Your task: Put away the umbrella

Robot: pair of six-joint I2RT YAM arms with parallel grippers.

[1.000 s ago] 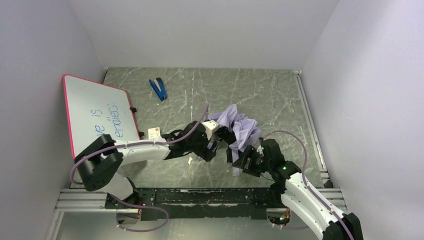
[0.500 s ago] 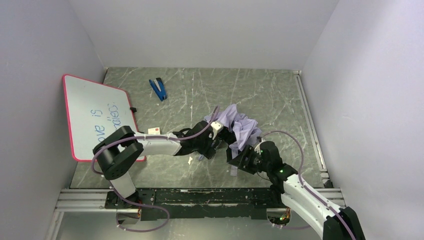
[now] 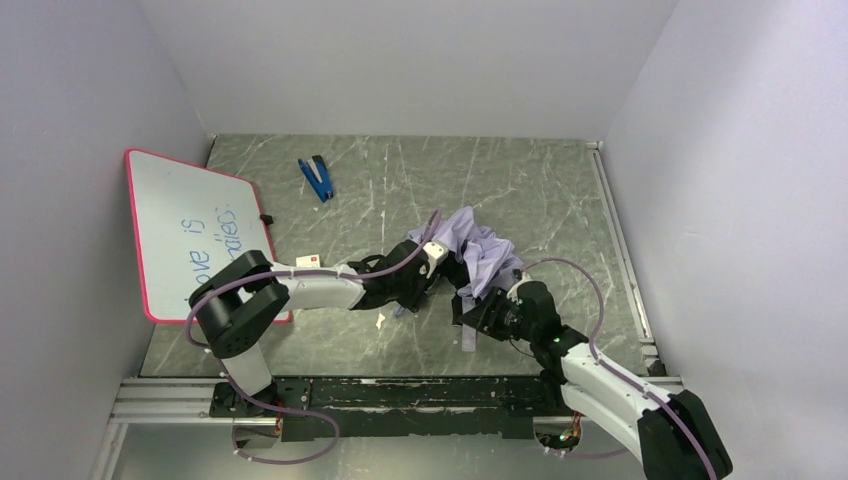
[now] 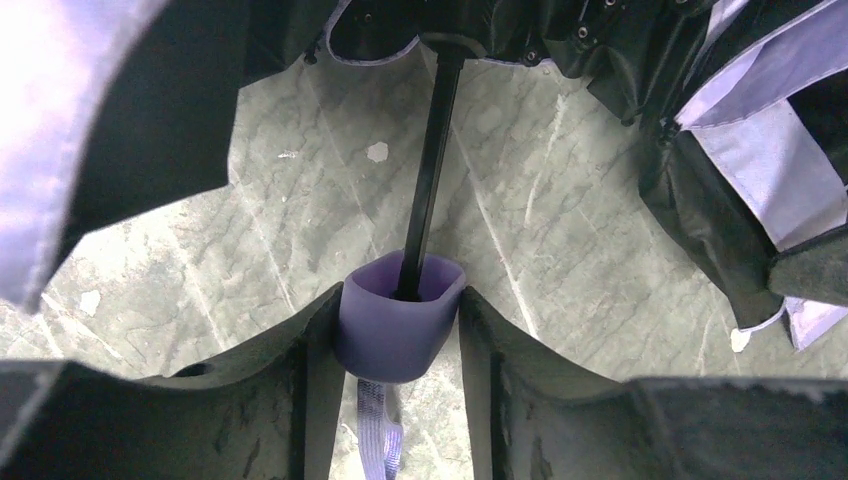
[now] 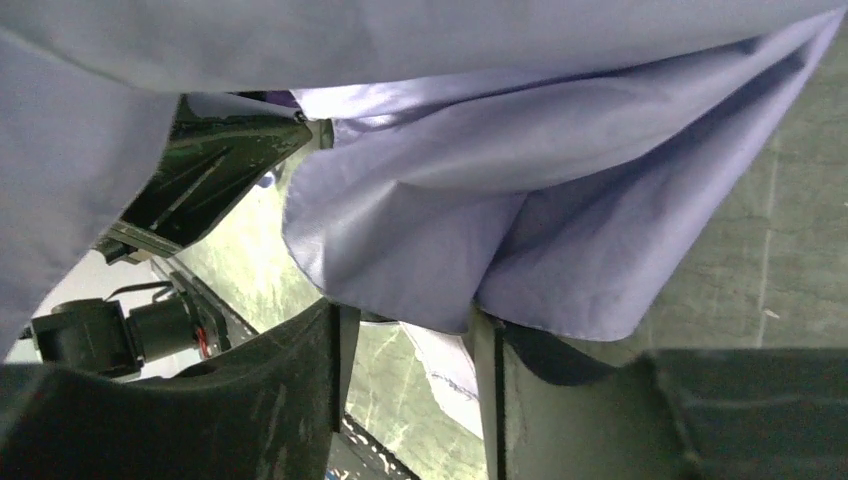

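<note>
Far left, the whiteboard [image 3: 195,235] leans against the wall, and the blue stapler [image 3: 317,177] lies toward the back of the table [image 3: 560,180]. Both are well apart from my work and can be ignored.

Moving right, my left gripper [image 4: 398,318] is clenched on the umbrella's lavender handle [image 4: 400,330], one finger pressed to each side and the wrist strap [image 4: 376,440] dangling below. The black shaft [image 4: 432,170] runs straight away from the handle into the ribs. I take this hold to be an anchor, so the shaft can be pushed in or steadied while the cloth is gathered.

The umbrella [image 3: 478,252] sits near the middle of the table, between the two arms, with its canopy [image 5: 480,220] collapsed but loose and crumpled, not wrapped.

On the right, the right gripper [image 5: 405,325] is tucked under the canopy's near edge. A fold of fabric droops between its fingers, but I cannot tell whether they are pinching it or only straddling it. My guess is that it is there to bunch the cloth toward the shaft. The umbrella is far from stowed.
</note>
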